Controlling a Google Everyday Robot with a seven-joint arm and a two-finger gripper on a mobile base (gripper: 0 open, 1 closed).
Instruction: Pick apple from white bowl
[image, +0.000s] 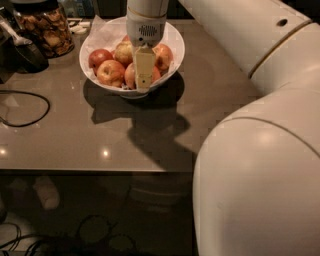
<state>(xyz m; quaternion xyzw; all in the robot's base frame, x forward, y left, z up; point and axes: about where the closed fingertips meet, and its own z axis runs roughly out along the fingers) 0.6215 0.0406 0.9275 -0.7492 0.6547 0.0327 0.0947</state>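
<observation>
Grasp step: the jaws hang above the white bowl (174, 40) on the counter (75, 135), with the apple (130, 75) below them among other apples. Their opening cannot be told. Next, probably: lower, close squarely around it, then lift straight up.

A: How is the light falling here?
B: Dimly and warmly. It is coming from above on the far side, so the white bowl (175, 47) is throwing a dark shadow toward us across the counter (60, 140).
A: And the claw (143, 82)?
B: It is hanging over the bowl, glowing pale, its shadow merging with the bowl's.
A: Any glare?
B: Two small glints are shining near the counter's front edge, and the arm (260, 190) is catching a soft sheen. Everything below the counter is sinking into darkness.
</observation>
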